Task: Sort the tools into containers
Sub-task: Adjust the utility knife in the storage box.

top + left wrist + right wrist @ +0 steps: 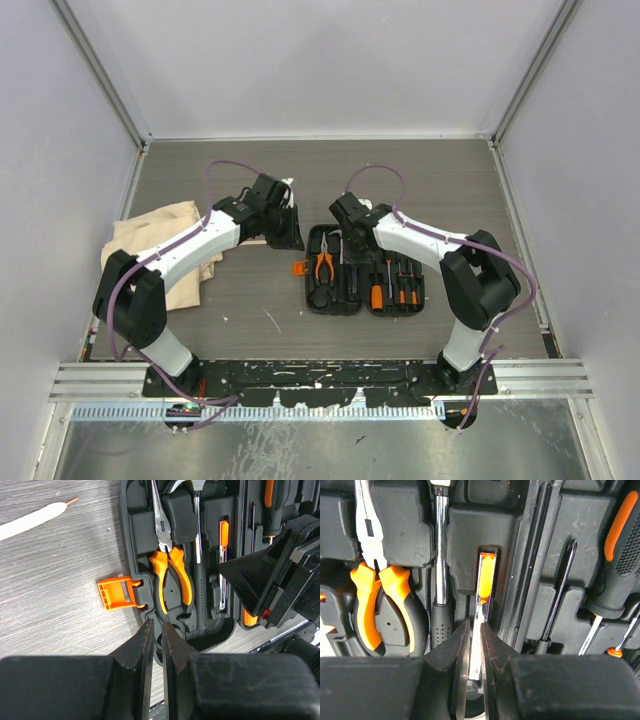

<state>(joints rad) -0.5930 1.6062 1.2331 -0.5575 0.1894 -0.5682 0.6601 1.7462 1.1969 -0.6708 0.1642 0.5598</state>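
The black tool case (345, 298) lies open in the middle of the table. In its slots lie orange-and-black pliers (380, 600), a hammer (441, 580) and black-and-orange screwdrivers (615, 555). My right gripper (475, 630) points down into the case, slightly open over the thin orange-tipped driver (485, 580), which lies along its narrow slot. My left gripper (157, 625) hovers by the case's left edge, above the table, shut with nothing between its fingers. The beige cloth bag (160, 245) lies at the far left. From above, the left gripper (288, 235) and right gripper (350, 225) flank the pliers.
An orange latch (117, 592) sticks out from the case's left side. A thin pale stick (32, 517) lies on the wood-grain table (250, 300) left of the case. Grey walls enclose the table on three sides.
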